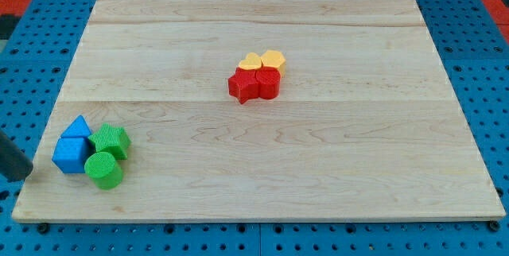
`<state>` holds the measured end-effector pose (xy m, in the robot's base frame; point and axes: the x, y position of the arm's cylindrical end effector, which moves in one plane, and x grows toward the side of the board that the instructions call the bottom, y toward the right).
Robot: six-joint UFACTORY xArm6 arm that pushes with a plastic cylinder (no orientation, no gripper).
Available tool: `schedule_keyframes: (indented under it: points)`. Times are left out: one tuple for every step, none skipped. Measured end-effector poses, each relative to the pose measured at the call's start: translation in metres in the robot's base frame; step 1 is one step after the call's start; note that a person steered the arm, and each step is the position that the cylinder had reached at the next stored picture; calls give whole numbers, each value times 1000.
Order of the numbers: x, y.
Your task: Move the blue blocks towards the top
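Blue blocks, two: a blue triangular block [79, 126] and a blue cube [71, 155], touching each other, lodged near the bottom-left corner of the desk [318, 168]. Packed against their right sides: a green star-shaped block [110, 140] and a green cylinder [104, 170], so the four form one tight cluster. Tool: a bare dark rod with nothing to open or close and nothing held; my tip [30, 172] rests at the desk's left edge, just beside the blue cube and slightly below it, apparently placed to push from underneath toward the top edge. Risk, by judgement: the green pair may drag along. Separate group near the desk's centre, well apart: red star-shaped block [242, 87], red rounded block [267, 83], two yellow blocks [262, 60] touching behind them.
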<state>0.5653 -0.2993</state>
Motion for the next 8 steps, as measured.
schedule_keyframes:
  points:
    - [0, 13]
    - [0, 15]
    - [-4, 18]
    - [-39, 18]
    - [-36, 13]
    - [-7, 8]
    - [10, 13]
    - [11, 27]
